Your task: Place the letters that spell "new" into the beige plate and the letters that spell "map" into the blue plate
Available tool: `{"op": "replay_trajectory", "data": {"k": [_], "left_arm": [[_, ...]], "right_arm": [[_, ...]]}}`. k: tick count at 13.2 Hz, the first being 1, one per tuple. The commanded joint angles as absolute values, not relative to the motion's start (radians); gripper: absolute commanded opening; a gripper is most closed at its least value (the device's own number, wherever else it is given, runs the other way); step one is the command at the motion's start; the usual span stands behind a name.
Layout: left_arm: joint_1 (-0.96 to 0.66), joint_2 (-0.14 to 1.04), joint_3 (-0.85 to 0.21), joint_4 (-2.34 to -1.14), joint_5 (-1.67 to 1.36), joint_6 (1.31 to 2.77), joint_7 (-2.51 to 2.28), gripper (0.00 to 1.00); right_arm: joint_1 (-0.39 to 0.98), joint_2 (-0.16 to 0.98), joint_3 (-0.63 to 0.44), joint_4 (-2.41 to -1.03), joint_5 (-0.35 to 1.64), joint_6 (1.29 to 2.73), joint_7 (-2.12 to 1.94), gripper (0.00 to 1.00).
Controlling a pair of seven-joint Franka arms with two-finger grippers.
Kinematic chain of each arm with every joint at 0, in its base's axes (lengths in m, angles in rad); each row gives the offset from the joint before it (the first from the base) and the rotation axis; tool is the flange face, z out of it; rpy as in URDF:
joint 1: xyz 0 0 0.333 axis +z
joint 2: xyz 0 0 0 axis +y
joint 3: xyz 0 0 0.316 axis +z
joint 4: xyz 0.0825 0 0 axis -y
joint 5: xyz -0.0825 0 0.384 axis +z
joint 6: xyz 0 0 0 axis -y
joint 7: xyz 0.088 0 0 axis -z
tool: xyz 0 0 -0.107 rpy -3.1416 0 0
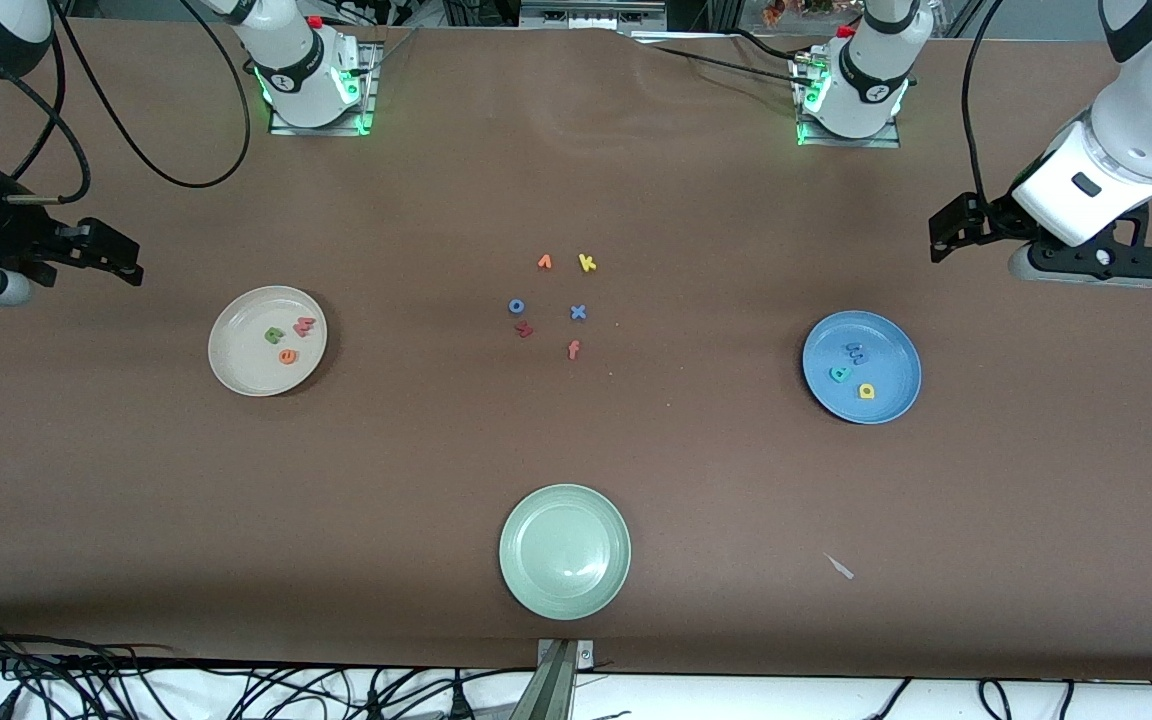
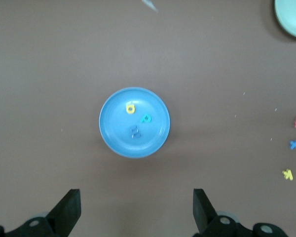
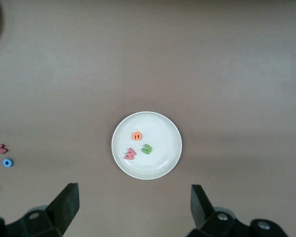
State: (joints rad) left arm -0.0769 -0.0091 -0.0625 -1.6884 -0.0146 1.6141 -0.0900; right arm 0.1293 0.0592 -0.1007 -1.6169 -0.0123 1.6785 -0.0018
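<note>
Nearest the front camera, a pale green plate (image 1: 565, 551) sits on the brown counter (image 1: 386, 480). Farther back, the beige plate (image 1: 236, 370) lies toward the right arm's end, with the green n (image 1: 274, 336), orange e (image 1: 287, 356) and pinkish-red w (image 1: 305, 325) in it. The blue plate (image 1: 891, 400) lies toward the left arm's end, holding the blue m (image 1: 855, 351), teal a (image 1: 840, 373) and yellow p (image 1: 866, 391). Between the two plates, loose letters are scattered: an orange-red f (image 1: 573, 349), a dark red letter (image 1: 524, 329), a blue x (image 1: 578, 312), a blue o (image 1: 516, 306) and, farthest, a yellow k (image 1: 587, 263). The right end effector (image 1: 116, 256) hangs over bare counter with fingers spread, empty. The left end effector (image 1: 948, 232) does likewise at its end.
</note>
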Motion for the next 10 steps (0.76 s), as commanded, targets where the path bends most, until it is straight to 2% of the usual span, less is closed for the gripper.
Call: {"op": "replay_trajectory", "data": {"k": [1, 10], "left_arm": [[-0.061, -0.018, -0.061, -1.692, -0.023, 1.606, -0.078, 1.00], [-0.060, 0.000, -0.051, -1.690, -0.023, 1.603, -0.089, 1.00]], "right_arm": [[0.118, 0.052, -0.092, -1.626, 0.005, 1.678, -0.002, 1.00], [0.118, 0.054, -0.092, -1.628, 0.005, 1.681, -0.003, 1.00]]}}
